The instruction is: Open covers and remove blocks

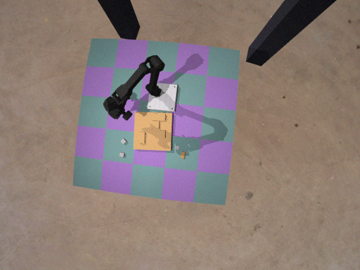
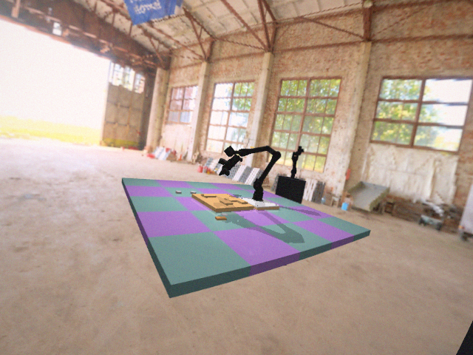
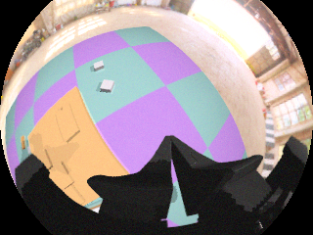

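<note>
The orange puzzle board (image 1: 153, 131) lies on the checkered table, in front of the arm's white base plate (image 1: 162, 98). It also shows in the exterior view (image 2: 221, 201) and in the wrist view (image 3: 62, 140). My gripper (image 1: 125, 114) is shut and empty. It hangs in the air off the board's far left corner. Two grey blocks (image 1: 124, 141) (image 1: 122, 154) rest on the table left of the board; they show in the wrist view (image 3: 106, 85) (image 3: 98, 65). A small grey block (image 1: 176, 147) and an orange block (image 1: 183, 154) rest on the table right of the board's near corner.
Two dark posts (image 1: 120, 17) (image 1: 284, 27) stand over the far side of the table. A second black arm on a black box (image 2: 290, 187) stands behind the table. The arm's shadow falls across the board and the table to its right.
</note>
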Controlling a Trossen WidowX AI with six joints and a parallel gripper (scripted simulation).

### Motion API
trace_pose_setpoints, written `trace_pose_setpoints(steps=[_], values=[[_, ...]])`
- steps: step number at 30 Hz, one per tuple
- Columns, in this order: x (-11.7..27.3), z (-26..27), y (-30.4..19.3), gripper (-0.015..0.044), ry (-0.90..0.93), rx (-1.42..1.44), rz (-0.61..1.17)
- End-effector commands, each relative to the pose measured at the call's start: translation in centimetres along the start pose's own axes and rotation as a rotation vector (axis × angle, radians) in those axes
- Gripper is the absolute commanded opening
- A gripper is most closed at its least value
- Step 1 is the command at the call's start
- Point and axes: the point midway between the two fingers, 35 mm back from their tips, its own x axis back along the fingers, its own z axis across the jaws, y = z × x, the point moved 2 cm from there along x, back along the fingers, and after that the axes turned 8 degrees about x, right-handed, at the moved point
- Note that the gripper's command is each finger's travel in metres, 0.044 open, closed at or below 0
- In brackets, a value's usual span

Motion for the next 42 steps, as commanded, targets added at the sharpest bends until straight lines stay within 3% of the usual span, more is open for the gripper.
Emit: trace_pose_setpoints(steps=[1, 22, 42], values=[[-0.2, 1.9, 0.7, 0.0000, 0.060, 0.021, 0.014], [0.9, 12.8, 2.9, 0.0000, 0.330, 0.182, 0.117], [4.4, 23.0, 1.6, 0.0000, 0.500, 0.384, 0.272]])
